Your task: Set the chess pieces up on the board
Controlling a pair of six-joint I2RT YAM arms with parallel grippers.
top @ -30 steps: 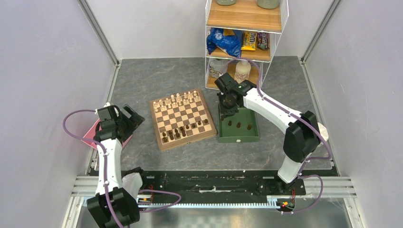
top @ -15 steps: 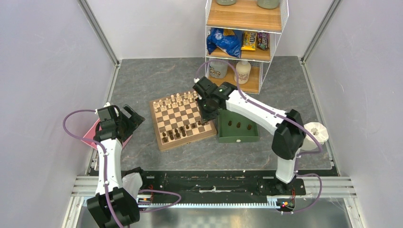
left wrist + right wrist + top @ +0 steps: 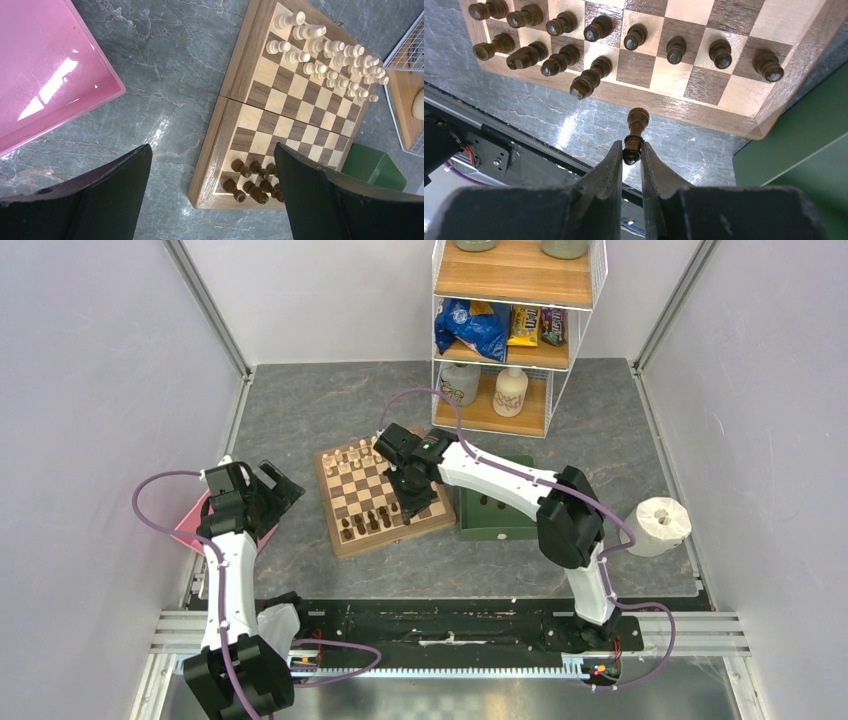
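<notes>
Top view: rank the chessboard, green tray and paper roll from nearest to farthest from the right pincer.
From the right pincer, shut on a dark chess piece:
1. The chessboard, directly beneath it.
2. The green tray, just right of the board.
3. The paper roll, far right, near the wall.

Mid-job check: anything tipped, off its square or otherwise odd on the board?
Nothing stands out. The dark chess pieces on the board appear upright on their squares, as do the pale pieces. The right hand grips one more dark piece by its end; the empty near-row squares are just unfilled.
</notes>
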